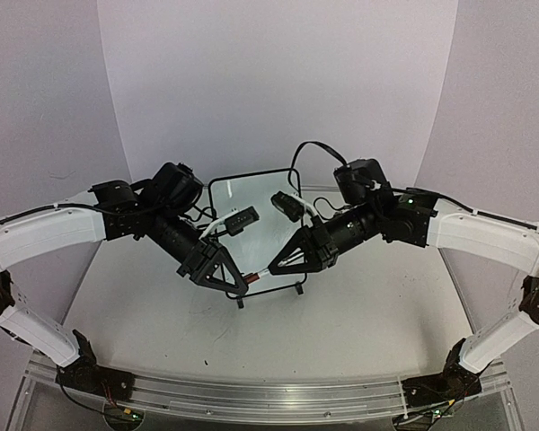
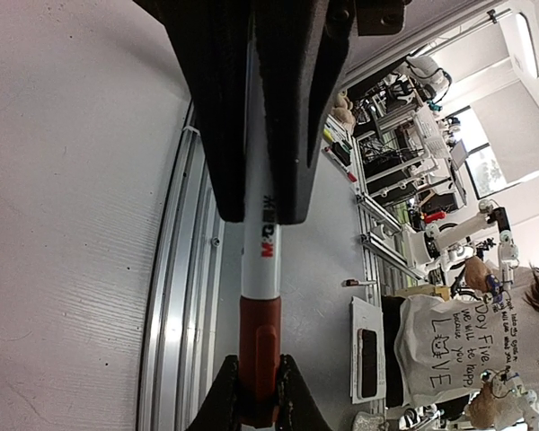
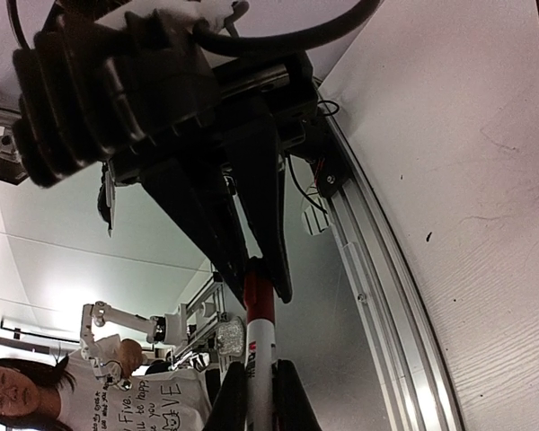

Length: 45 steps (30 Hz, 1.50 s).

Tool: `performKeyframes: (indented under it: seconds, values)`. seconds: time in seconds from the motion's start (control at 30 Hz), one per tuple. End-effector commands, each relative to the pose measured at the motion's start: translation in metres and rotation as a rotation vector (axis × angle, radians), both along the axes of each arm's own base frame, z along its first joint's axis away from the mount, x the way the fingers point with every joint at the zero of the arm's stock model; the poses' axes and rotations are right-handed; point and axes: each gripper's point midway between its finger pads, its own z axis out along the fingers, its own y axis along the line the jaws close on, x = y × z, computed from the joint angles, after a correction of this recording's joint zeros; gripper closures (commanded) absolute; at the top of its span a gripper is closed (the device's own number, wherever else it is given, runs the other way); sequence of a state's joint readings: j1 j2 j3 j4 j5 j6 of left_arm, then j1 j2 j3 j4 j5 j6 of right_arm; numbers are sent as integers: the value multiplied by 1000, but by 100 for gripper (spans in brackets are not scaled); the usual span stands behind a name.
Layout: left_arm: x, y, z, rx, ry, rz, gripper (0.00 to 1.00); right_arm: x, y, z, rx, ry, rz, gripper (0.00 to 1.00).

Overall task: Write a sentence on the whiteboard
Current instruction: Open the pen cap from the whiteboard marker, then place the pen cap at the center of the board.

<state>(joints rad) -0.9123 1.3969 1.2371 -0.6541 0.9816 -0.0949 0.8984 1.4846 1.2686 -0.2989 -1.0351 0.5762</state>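
The whiteboard (image 1: 251, 211) stands upright at the table's middle back, behind both grippers. Its face looks blank; no sentence shows on it. A marker (image 1: 262, 272) with a white barrel and red cap is held level between the grippers in front of the board. My left gripper (image 1: 245, 283) is shut on the red cap (image 2: 259, 341), as seen between the jaws of that gripper (image 2: 256, 395) in the left wrist view. My right gripper (image 1: 283, 263) is shut on the white barrel (image 3: 260, 355), as seen between the jaws of that gripper (image 3: 259, 400) in the right wrist view. The cap is on the barrel.
An aluminium rail (image 1: 251, 395) runs along the table's near edge. Cables loop behind the right arm (image 1: 310, 148). White curved walls enclose the back and sides. A person in a white shirt (image 2: 449, 346) sits beyond the near edge.
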Motion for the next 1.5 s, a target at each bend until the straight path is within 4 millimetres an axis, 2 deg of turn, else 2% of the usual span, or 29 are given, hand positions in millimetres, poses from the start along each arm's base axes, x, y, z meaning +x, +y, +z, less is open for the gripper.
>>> performKeyframes:
  seconds: [0.0, 0.13, 0.3, 0.5, 0.57, 0.63, 0.73, 0.8, 0.9, 0.97, 1.2, 1.33, 1.47]
  values:
    - [-1, 4, 3, -27, -35, -9, 100, 9, -10, 15, 70, -95, -16, 100]
    - [-6, 10, 0, -18, -33, -17, 100, 24, -32, 16, 93, -76, -35, 100]
    - [-10, 17, -6, 11, -26, -18, 100, 33, -52, 24, 134, -71, -32, 100]
    - [-4, 24, -19, 61, -34, 39, 100, 46, -77, 28, 152, -70, -85, 100]
    - [4, 27, -36, 127, -55, 86, 100, 49, -80, 27, 144, -83, -111, 100]
    - [19, 32, -65, 228, -83, 177, 100, 54, -82, 24, 122, -97, -156, 100]
    - [39, 40, -106, 336, -101, 317, 100, 74, -86, 12, 46, -123, -290, 100]
    - [45, 45, -126, 368, -99, 381, 100, 97, -96, -1, -47, -172, -448, 100]
    - [57, 56, -154, 413, -133, 481, 100, 116, -119, -12, -139, -248, -623, 100]
    - [61, 65, -168, 444, -151, 527, 100, 121, -132, -16, -173, -284, -697, 100]
    - [57, 89, -207, 544, -115, 612, 100, 120, -149, -16, -191, -315, -779, 100]
    - [74, 113, -228, 652, -119, 790, 100, 120, -153, -20, -197, -306, -801, 100]
    - [92, 126, -235, 717, -119, 905, 99, 117, -154, -21, -182, -299, -806, 100]
